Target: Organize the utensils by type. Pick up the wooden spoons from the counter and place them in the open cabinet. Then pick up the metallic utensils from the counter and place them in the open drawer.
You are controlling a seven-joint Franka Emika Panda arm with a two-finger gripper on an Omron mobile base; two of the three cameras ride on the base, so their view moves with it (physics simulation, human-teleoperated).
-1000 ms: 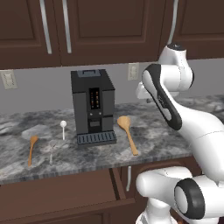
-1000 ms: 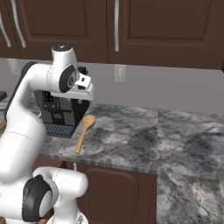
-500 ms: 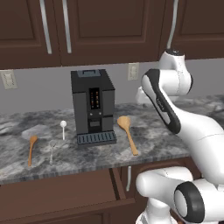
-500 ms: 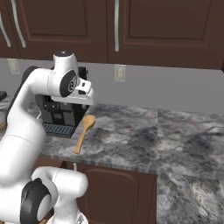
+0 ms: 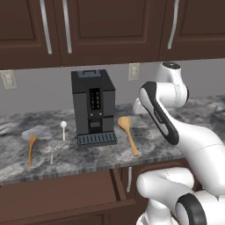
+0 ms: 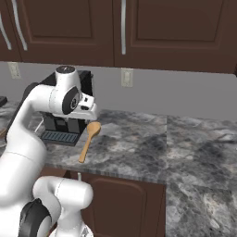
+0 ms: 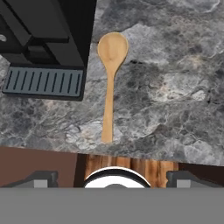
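We are looking at a home kitchen, rendered rather than photographed. A long grey-and-white marbled counter (image 5: 88,158) runs beneath dark brown wall cabinets (image 5: 105,30) with long metal bar handles (image 5: 67,25), and matching brown base cabinets (image 6: 125,203) sit below it. A black coffee machine (image 5: 92,105) with a grated drip tray stands on the stone against a plain grey wall fitted with outlets (image 6: 126,77). Cooking utensils lie about: a large wooden spoon (image 7: 110,78) beside the machine, a smaller wooden spoon (image 5: 31,149) and a pale silvery spoon (image 5: 63,128) further along.
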